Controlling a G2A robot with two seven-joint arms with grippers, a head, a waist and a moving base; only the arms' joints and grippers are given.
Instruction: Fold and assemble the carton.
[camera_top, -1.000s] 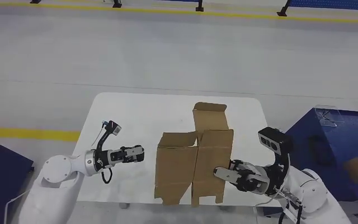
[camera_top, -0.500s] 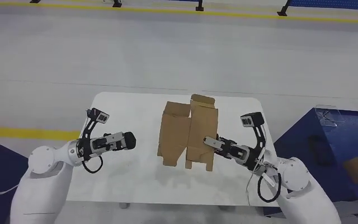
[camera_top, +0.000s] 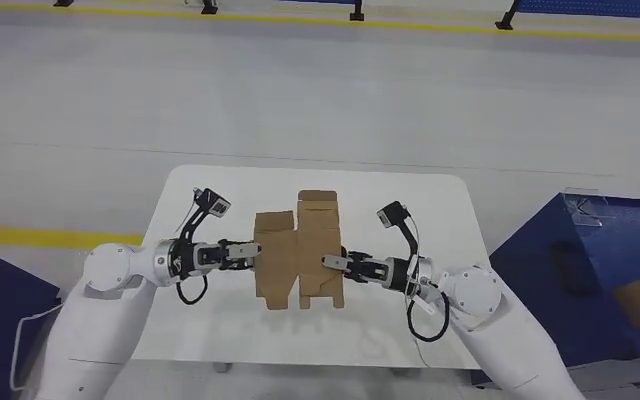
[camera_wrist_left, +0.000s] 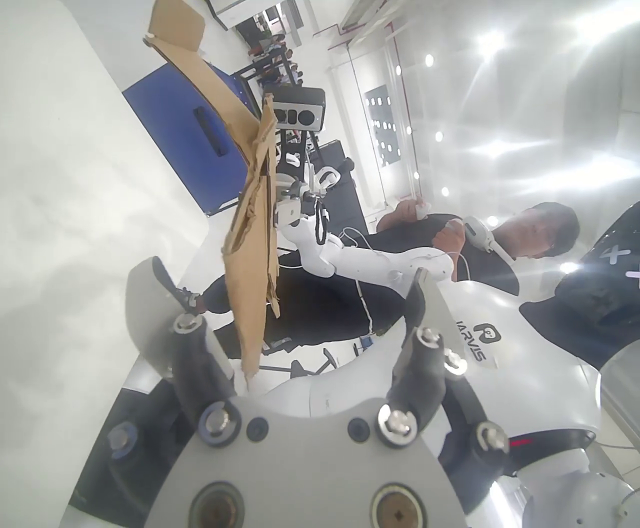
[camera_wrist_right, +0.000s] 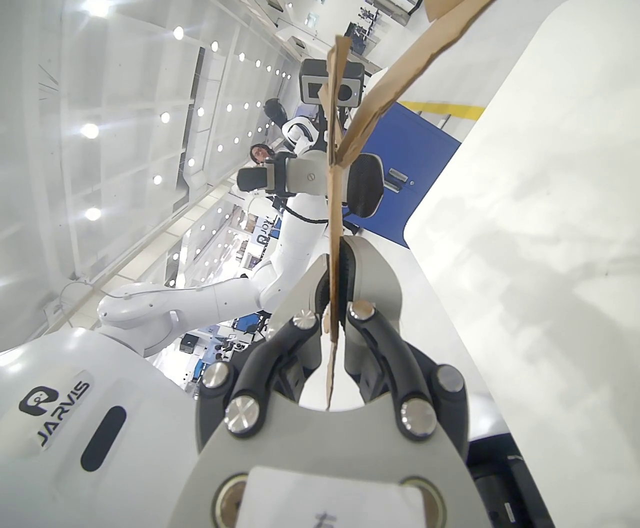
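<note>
A flattened brown carton (camera_top: 298, 250) is held level over the middle of the white table (camera_top: 200, 205), with its flaps sticking out at the far and near ends. My right gripper (camera_top: 335, 264) is shut on the carton's right edge, and the cardboard (camera_wrist_right: 333, 210) is pinched between its pads (camera_wrist_right: 350, 280). My left gripper (camera_top: 252, 252) is at the carton's left edge and stands open. The cardboard sheet (camera_wrist_left: 250, 280) runs edge-on between its spread fingers (camera_wrist_left: 150, 300). The left gripper (camera_wrist_right: 310, 180) also shows beyond the carton in the right wrist view.
A blue cabinet (camera_top: 585, 265) stands off the table's right side and another dark blue one (camera_top: 20, 300) at the left. The table's edges (camera_top: 300, 362) lie close under both arms. Bare table surface lies on all sides of the carton.
The carton has shifted left toward the table's middle, carried by my right gripper. My left gripper has moved right to the carton's left edge.
</note>
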